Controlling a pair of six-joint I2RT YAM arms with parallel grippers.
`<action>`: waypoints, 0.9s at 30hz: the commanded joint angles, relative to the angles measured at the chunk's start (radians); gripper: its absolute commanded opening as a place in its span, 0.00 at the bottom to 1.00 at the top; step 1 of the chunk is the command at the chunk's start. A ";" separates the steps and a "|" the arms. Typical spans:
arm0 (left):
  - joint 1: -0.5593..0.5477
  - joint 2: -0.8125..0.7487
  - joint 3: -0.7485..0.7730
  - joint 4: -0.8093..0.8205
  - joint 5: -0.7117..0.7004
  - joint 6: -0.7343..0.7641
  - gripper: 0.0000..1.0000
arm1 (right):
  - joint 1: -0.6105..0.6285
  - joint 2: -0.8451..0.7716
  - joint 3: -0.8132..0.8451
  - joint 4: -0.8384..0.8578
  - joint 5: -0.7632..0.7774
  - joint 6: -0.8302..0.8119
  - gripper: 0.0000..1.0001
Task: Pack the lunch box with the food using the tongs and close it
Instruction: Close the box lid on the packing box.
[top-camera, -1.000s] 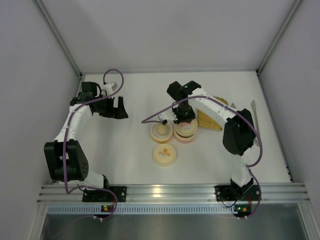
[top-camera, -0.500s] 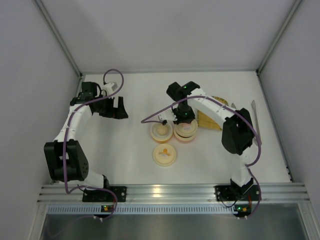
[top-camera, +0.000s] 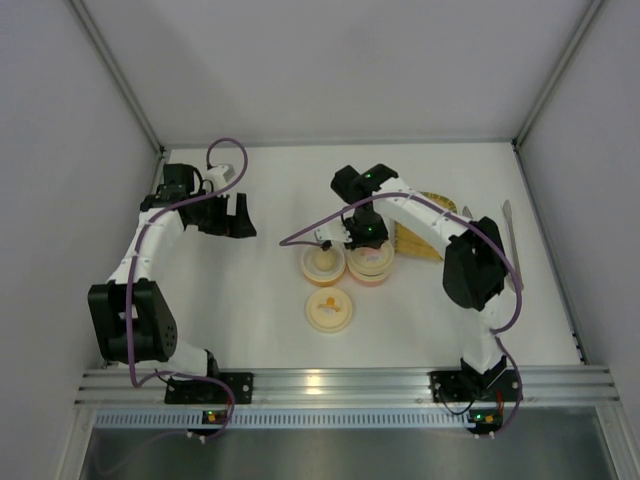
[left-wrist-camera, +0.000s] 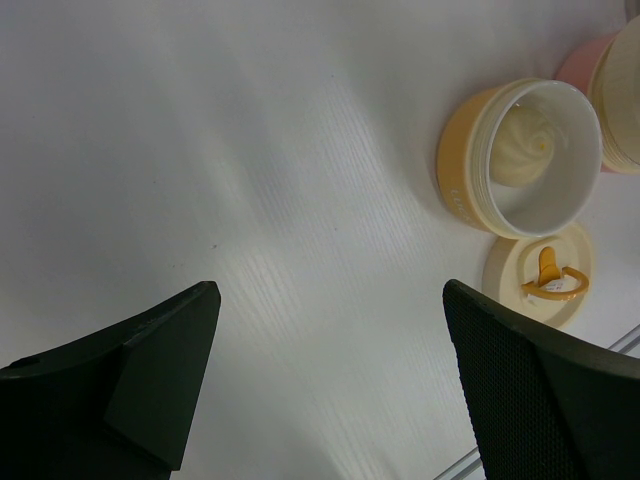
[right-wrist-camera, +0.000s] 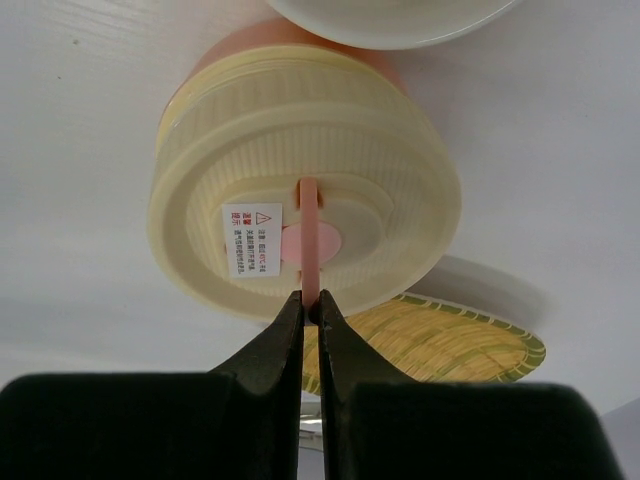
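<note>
**Left gripper (top-camera: 230, 218) wide and idle; right gripper (right-wrist-camera: 311, 303) pinched on the pink tub's lid tab.**

The left gripper hangs well apart from the tubs, fingers spread, holding nothing. To its right the cream-yellow tub (left-wrist-camera: 462, 170) stands open with a whitish piece (left-wrist-camera: 520, 155) inside, and a loose lid (left-wrist-camera: 515, 285) lies nearer the bases. Just beside it, the pink tub (right-wrist-camera: 215, 60) carries its lid (right-wrist-camera: 370, 170). The upright pink tab (right-wrist-camera: 312, 225) runs in line with the right gripper's closed fingers, which clamp its near end. Beyond lie the yellow tray (right-wrist-camera: 440, 340) and, far right, the tongs (top-camera: 507, 215). Nothing seems to crowd the lid.

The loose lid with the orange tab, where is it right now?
In the top view the loose lid lies flat on the table, directly on the near side of the open yellow tub.
</note>
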 joint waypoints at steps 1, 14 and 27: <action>0.003 0.003 -0.006 0.035 0.012 -0.002 0.98 | 0.021 -0.062 0.016 -0.194 -0.021 0.011 0.04; 0.003 0.000 -0.002 0.035 0.004 0.002 0.98 | 0.034 -0.079 0.022 -0.193 -0.033 0.063 0.01; 0.003 0.007 0.018 0.026 0.002 0.002 0.98 | 0.034 -0.091 -0.021 -0.179 -0.049 0.086 0.00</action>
